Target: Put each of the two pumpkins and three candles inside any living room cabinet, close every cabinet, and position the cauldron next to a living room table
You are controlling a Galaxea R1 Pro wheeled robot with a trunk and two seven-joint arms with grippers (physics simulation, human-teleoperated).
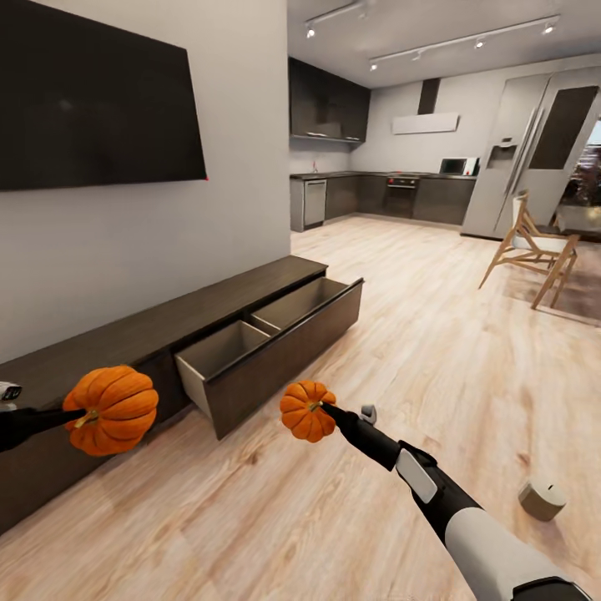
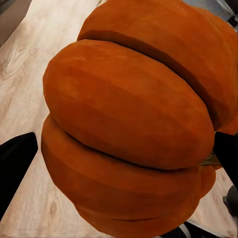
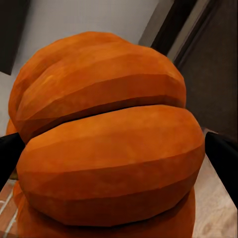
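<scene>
Floor: pale wood planks [image 1: 434, 334] run from the robot's base out to the far kitchen, bare and wide through the middle of the room.
Right claw: at 6 o'clock, low centre in the head view, the right claw [image 1: 321, 409] is clamped on the right pumpkin [image 1: 306, 410], held above the floor; in the right wrist view that pumpkin [image 3: 109, 144] sits between the dark fingertips [image 3: 223, 158].
Left claw: at 9 o'clock, the left claw [image 1: 79, 415] grips the left pumpkin [image 1: 112, 410], which shows in front of the cabinet's closed front; in the left wrist view the pumpkin [image 2: 129, 124] is pressed between black fingers [image 2: 17, 158].
Small object: a short beige cylinder [image 1: 542, 498] lies on the floor at 4 o'clock, apart from the right arm.
Cabinet: the long dark-brown cabinet [image 1: 150, 325] runs along the wall from 9 toward 11 o'clock; its drawer [image 1: 275, 346] is pulled out over the floor, two pale compartments open to view.
Wall: grey, with a black television [image 1: 92, 92] above the cabinet.
Chair: a wooden-legged chair [image 1: 534, 246] stands at 2 o'clock.
Far room: kitchen counter [image 1: 376, 196] and tall refrigerator [image 1: 517, 150] at 12 to 1 o'clock.
</scene>
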